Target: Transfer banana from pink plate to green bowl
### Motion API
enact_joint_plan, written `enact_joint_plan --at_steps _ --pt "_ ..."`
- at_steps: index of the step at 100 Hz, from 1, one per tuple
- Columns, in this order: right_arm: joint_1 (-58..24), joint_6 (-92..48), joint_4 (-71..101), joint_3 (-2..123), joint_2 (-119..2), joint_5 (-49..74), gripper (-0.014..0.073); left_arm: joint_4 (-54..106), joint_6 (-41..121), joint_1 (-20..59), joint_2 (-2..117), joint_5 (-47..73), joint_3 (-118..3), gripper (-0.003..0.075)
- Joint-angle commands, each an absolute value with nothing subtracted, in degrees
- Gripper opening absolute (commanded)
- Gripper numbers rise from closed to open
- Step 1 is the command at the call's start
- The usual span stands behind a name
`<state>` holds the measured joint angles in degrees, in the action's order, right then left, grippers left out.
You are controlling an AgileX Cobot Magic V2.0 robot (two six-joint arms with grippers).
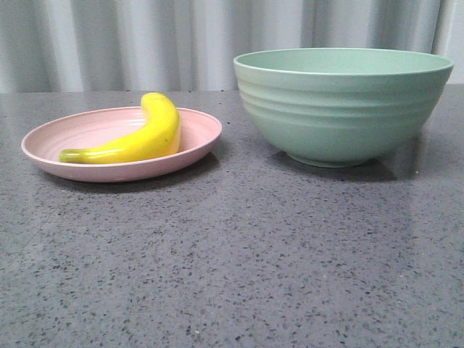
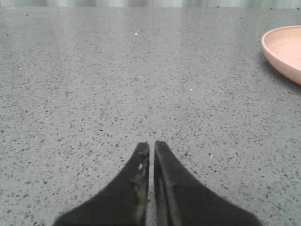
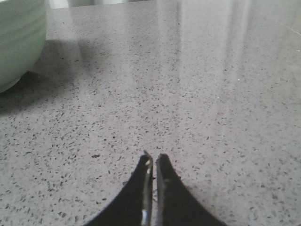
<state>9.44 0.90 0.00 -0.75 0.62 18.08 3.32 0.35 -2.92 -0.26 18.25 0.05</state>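
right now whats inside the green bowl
Cannot tell: the front view sees only the bowl's outside and rim, so its inside is hidden. The banana lies on the plate, not in the bowl.

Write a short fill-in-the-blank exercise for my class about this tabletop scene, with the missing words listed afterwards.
1. The banana lies on the pink ____.
2. In the front view, the green bowl stands to the ____ of the pink plate.
3. The left tool and the right tool are both ____, holding nothing.
4. The speckled tabletop is ____ in colour.

Missing words: plate; right; shut; grey
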Motion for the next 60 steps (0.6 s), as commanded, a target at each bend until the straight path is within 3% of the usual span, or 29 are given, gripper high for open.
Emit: enact_joint_plan --at_steps 1,60 --pt "9.6 0.6 -0.9 -2.3 1.7 16.7 -0.008 3.8 0.0 -3.0 -2.2 14.7 1.6 -0.0019" --pt "9.6 0.6 -0.9 -2.3 1.7 15.3 -0.008 4.0 0.0 -3.0 -2.2 11.1 1.6 -0.0019"
